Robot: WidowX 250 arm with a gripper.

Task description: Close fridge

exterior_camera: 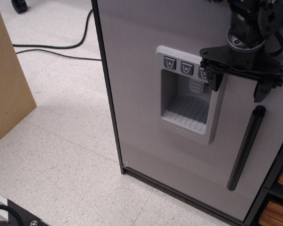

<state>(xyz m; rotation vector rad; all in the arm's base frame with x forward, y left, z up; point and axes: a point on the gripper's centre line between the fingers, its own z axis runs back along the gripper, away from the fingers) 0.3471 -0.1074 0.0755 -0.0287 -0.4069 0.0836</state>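
Speckled pale floor tiles [52, 155] filled the room's lower left, with the fridge standing at the right of the view. At the upper right the claw [238, 84] hung against the front of the door [137, 94], its two fingers spread apart and clamped on nothing. One fingertip lay over the right edge of the dispenser panel [188, 101], which sat just to the claw's left with its three buttons along the top. The other fingertip hung directly above the top end of the black bar handle [245, 148], close to it but apparently not touching, though the angle made that hard to judge. The handle ran down and away below the claw.

Further left of the claw, the door's black-edged side [108, 94] met the floor. Well beyond that, black cables [52, 49] trailed across the tiles, and a tan wooden panel [7, 84] stood at the far left. Below and right of the claw, a sliver of dark shelving [278, 197] showed past the door.

As a judgement, the fridge [273, 188] looked nearly shut: the door faced the camera almost squarely, and only a narrow gap seemed left at its right edge. What remained was likely a final push to seat it, then drawing the claw clear.
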